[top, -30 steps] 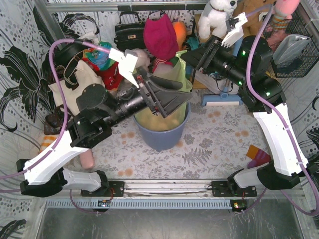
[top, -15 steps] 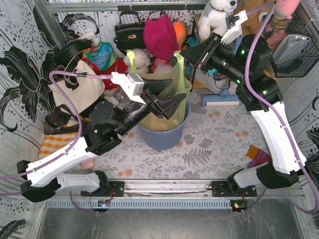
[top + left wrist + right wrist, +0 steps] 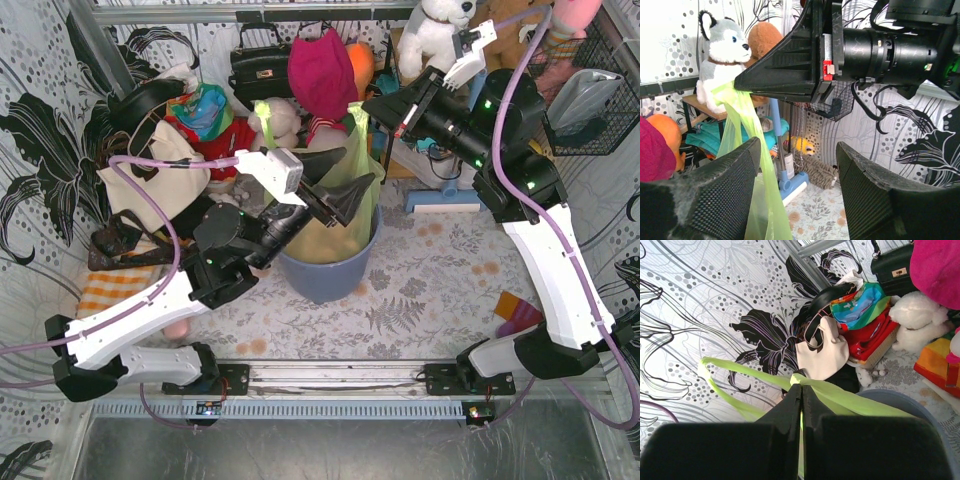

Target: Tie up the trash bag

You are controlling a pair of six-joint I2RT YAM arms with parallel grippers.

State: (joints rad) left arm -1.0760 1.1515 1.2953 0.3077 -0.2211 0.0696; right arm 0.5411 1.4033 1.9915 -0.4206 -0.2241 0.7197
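The trash bag (image 3: 362, 168) sits in the round blue-grey bin (image 3: 325, 275) near the middle of the table (image 3: 430, 280). Its lime-green plastic is drawn up in a taut peak above the bin's far right rim. The right gripper (image 3: 369, 106) reaches in from the far right and has its fingers pressed together on the top of that peak. In the right wrist view, a thin fold of green is pinched between them and two green strips run off to either side. The left gripper (image 3: 357, 197) hangs over the bin's mouth, just near of the raised plastic. Its fingers (image 3: 725, 192) are spread wide and hold nothing. In the left wrist view the stretched green plastic hangs close beside one of them, but whether they touch cannot be told. A cream tote bag (image 3: 150, 178) lies to the left of the bin, and a husky toy (image 3: 722, 55) stands beyond it on the far side.
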